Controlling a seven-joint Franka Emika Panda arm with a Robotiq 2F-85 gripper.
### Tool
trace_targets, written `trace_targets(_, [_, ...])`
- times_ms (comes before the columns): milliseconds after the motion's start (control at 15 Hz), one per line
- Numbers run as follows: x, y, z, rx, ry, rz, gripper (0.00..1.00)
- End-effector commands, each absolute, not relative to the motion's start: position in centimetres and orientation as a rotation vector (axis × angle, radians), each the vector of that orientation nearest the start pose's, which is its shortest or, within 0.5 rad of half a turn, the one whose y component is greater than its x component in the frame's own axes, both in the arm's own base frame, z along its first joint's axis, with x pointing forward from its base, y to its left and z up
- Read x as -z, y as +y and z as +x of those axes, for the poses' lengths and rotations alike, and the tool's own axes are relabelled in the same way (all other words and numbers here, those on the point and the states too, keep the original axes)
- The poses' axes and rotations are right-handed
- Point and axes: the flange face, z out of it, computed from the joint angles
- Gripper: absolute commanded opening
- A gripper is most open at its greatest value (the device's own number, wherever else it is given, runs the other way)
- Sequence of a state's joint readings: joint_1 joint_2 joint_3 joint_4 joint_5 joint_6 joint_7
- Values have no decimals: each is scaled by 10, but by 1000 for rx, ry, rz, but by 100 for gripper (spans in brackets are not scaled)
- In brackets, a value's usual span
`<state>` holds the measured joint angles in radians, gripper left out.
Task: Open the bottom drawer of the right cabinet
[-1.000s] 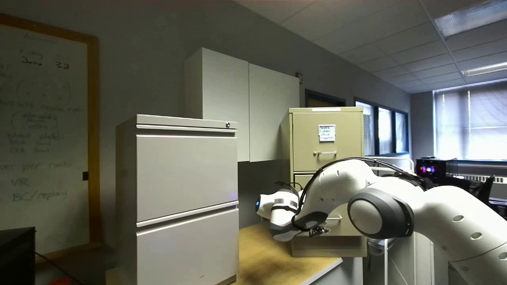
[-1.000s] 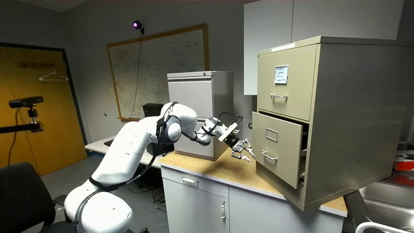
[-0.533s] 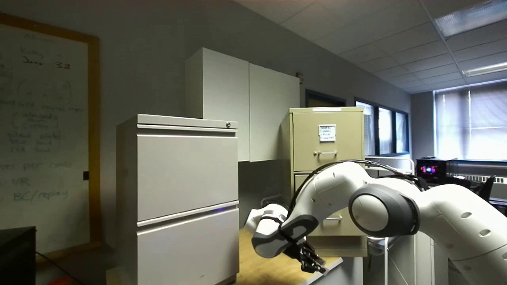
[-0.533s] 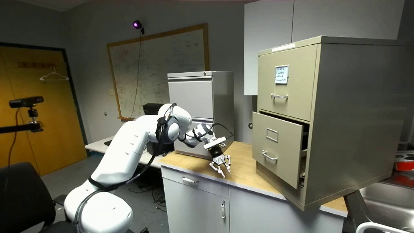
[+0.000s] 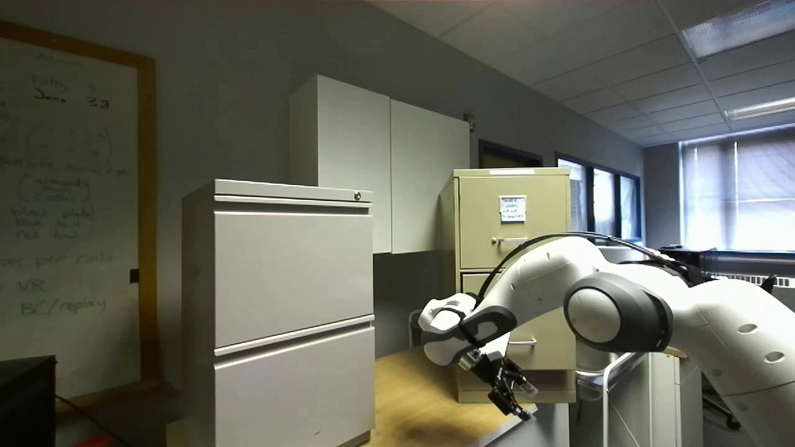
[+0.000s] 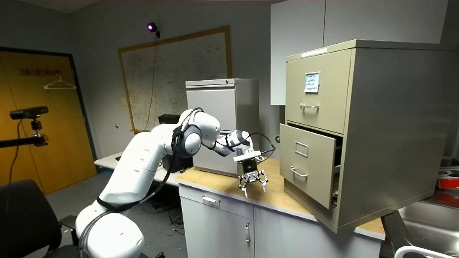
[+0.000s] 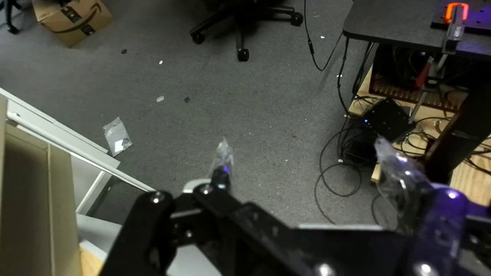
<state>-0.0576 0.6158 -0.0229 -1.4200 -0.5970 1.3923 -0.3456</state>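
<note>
out from upright cabinet (image 6: pixel 391 129), bottom drawer (image 6: pixel 311 163)

Free air is separating the gripper (image 6: pixel 255 192) from the tan cabinet (image 6: pixel 369 136); the bottom drawer (image 6: pixel 310 163) is jutting from that cabinet's front, blocking a close pass along it and leaving a thin gap above. The grey cabinet (image 6: pixel 229 111) is standing apart from the tan cabinet, a passage running between them over the countertop (image 6: pixel 274 182)
</note>
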Motion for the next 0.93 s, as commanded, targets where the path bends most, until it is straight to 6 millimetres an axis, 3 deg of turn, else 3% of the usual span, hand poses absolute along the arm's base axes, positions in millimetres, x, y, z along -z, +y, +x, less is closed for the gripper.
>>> trace_targets(0, [-370, -143, 641, -1175, -435, -3498, 100])
trace_targets(400, [-424, -166, 652, -955, -319, -3746, 100])
trace_targets(867, [-444, -177, 686, -461, -445, -3858, 100])
